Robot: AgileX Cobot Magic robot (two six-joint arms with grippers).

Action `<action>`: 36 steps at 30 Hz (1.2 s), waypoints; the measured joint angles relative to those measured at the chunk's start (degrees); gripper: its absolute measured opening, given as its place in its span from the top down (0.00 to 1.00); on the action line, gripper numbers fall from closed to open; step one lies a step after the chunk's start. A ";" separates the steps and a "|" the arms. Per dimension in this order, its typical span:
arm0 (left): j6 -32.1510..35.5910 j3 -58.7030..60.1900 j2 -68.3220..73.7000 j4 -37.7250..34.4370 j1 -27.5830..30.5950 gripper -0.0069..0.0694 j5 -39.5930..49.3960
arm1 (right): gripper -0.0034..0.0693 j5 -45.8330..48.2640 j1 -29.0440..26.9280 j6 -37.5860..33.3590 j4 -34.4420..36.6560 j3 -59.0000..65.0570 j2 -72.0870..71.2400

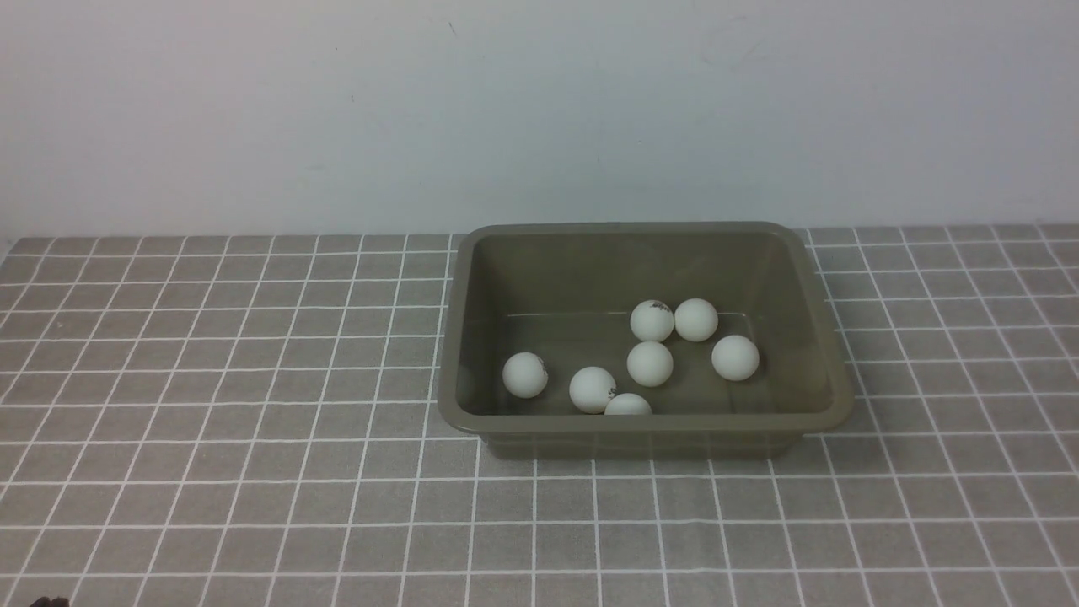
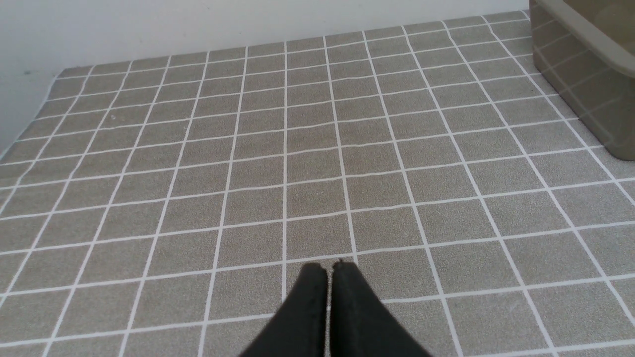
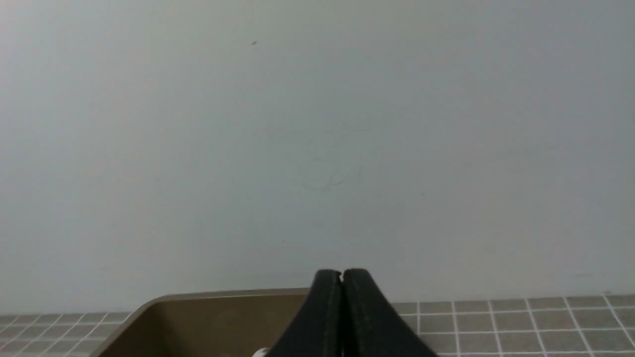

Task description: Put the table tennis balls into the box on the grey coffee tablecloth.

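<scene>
The olive-grey box (image 1: 472,337) stands on the grey coffee tablecloth (image 1: 211,379), right of centre in the front view. Several white table tennis balls (image 1: 650,363) lie inside it, one (image 1: 628,405) half hidden by the near wall. My left gripper (image 2: 329,267) is shut and empty over bare cloth, with a corner of the box (image 2: 585,64) off to one side. My right gripper (image 3: 342,273) is shut and empty, raised and facing the wall, with the box's far rim (image 3: 208,296) below it. Only the tip of my left gripper shows in the front view, at the bottom left corner.
A pale wall (image 1: 539,110) rises straight behind the cloth's far edge. The cloth (image 2: 248,173) stretches wide to the left of the box, and a narrower strip (image 1: 952,354) lies to its right.
</scene>
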 joint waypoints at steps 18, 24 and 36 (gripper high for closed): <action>-0.05 0.00 0.00 0.00 0.00 0.92 0.17 | 0.97 -4.10 -15.73 -20.46 7.33 21.41 -3.97; -0.05 0.00 0.00 0.00 0.00 0.92 0.17 | 0.97 -1.73 -16.62 -19.54 7.35 22.31 -3.97; -0.05 0.00 0.00 0.00 0.00 0.92 0.17 | 0.97 -1.73 -16.62 -19.51 7.39 22.31 -3.97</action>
